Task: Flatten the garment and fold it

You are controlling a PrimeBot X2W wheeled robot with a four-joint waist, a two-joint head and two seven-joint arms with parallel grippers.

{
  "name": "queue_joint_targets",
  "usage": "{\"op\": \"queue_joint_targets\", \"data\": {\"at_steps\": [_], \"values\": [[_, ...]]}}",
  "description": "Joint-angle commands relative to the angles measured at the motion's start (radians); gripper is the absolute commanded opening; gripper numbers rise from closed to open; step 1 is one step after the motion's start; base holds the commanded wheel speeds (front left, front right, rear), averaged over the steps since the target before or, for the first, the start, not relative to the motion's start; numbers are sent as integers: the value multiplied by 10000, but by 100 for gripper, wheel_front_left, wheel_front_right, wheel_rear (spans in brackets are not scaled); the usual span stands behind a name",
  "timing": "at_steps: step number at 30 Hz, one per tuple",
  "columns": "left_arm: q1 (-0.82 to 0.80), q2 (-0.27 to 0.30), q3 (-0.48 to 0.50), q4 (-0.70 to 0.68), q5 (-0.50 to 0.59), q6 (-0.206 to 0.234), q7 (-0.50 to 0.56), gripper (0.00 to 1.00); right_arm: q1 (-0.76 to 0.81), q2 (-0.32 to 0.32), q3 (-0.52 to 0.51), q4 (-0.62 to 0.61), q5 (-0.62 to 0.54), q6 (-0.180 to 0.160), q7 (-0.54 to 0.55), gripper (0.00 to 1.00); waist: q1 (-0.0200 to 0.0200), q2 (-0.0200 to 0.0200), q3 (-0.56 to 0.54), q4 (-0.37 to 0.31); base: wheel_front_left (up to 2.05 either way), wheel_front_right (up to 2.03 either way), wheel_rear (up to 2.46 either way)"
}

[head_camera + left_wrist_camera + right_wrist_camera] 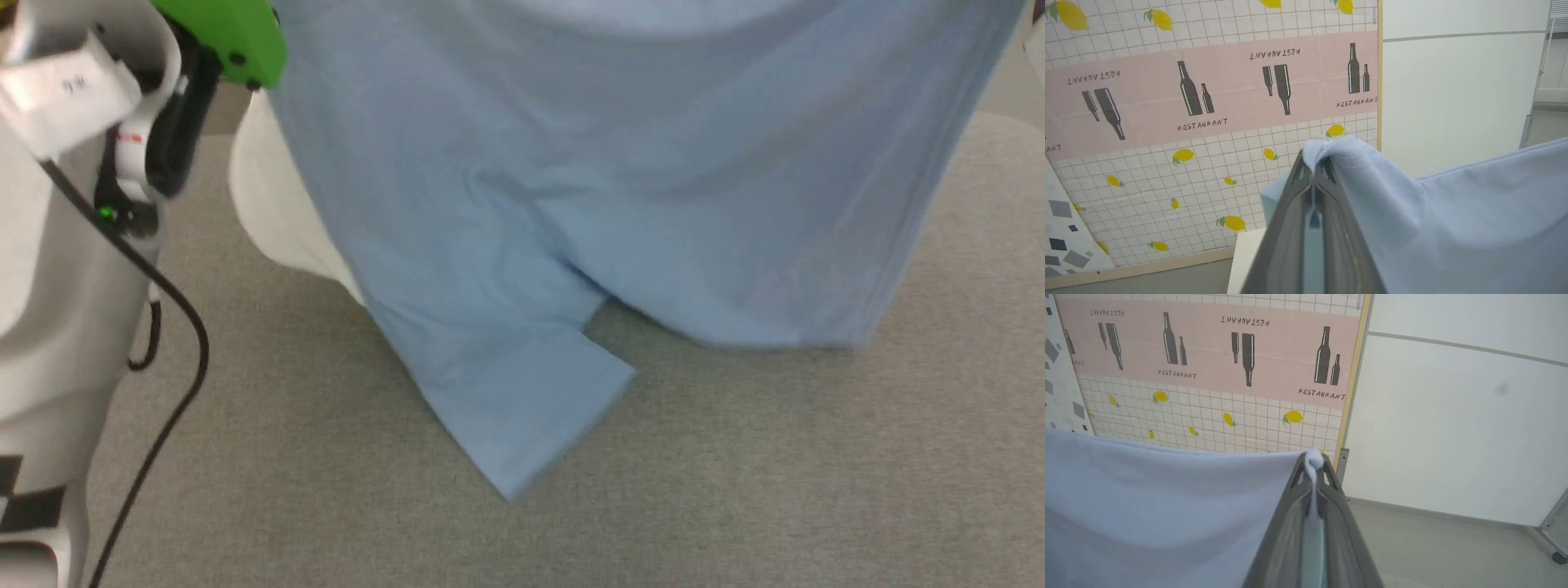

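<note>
- A light blue garment (637, 188) hangs spread out like a curtain in the head view, covering most of the upper part of that view.
- One short sleeve (522, 408) trails down and outward from it onto the grey woven tabletop (735, 506).
- The garment's lower edge is blurred, so I cannot tell if it touches the tabletop.
- The pale left arm (57, 269), with a black cable along it, rises at the left side of the head view.
- In the left wrist view, the left hand (1313, 163) is clenched on a bunched corner of the garment, and cloth drapes away to the right.
- In the right wrist view, the right hand (1314, 461) is clenched on another bunched edge, and cloth stretches off to the left.
- Behind both hands stands a printed panel (1208, 94) with lemons, bottles and the word "RESTAURANT", next to a plain white wall (1453, 416).
</note>
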Motion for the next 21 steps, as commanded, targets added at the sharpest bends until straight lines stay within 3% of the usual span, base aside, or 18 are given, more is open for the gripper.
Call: {"op": "queue_joint_targets", "data": {"at_steps": [1, 21], "values": [[-383, 112, -21, 100, 153, -72, 118, 0, -287, 12, 125, 85, -52, -15, -63, 0, 0, -1, -466, -358, 0, 0, 0], [-2755, 272, 19, 583, 39, -2, 1933, 0, -1754, -64, 923, 312, 262, -15, 621, 0, 0, -1, -925, -928, 0, 0, 0]]}}
